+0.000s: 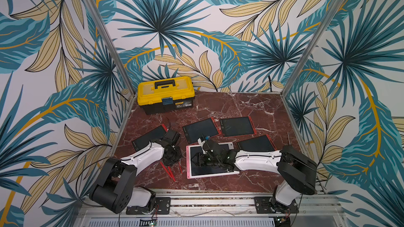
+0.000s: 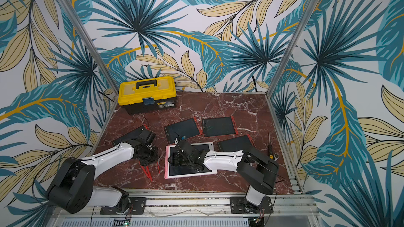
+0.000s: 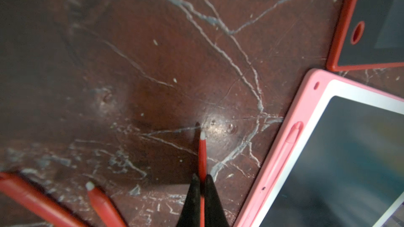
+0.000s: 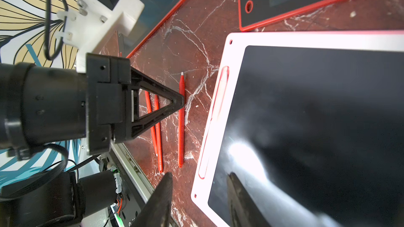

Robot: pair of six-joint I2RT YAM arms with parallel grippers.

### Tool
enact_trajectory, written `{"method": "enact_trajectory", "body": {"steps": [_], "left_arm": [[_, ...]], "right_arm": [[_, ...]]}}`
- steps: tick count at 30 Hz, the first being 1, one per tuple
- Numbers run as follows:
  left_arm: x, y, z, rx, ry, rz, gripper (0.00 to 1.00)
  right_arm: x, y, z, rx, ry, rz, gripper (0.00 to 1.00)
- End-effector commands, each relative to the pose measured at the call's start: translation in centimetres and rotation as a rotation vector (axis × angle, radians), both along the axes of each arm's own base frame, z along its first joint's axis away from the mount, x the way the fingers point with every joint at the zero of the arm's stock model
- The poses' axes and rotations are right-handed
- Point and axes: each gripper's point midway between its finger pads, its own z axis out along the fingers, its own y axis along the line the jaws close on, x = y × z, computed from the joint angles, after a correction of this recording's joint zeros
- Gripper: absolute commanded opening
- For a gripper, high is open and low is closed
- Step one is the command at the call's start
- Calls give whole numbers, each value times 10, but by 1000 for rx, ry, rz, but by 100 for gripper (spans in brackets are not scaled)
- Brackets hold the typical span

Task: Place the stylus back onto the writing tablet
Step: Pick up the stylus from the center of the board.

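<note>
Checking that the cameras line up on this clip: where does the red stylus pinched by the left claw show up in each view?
Top view: stylus at lower centre, just left of the pink tablet.
Top view: lower centre-left, same side of the tablet.
Left wrist: bottom centre, pinched in the left claw.
Right wrist: mid-frame, claw tips closed on it.
Shared landmark: the pink tablet alongside the stylus.
</note>
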Motion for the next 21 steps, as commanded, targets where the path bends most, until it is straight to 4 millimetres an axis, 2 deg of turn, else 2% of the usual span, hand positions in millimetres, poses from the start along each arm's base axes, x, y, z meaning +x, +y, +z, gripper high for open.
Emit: {"method": "enact_trajectory", "body": {"steps": [1,14,21], "left_arm": [[-29,24,-29,146,128,-21,7],[-28,24,-35,218,158,-55,12],[-25,24,-32,220,143,-62,5]], "right_arm": [[-3,-8,2,-20,-19,1,42],[-5,-13,5,-14,-30,-4,42],[-6,-14,9,-13,-43,7,42]]}}
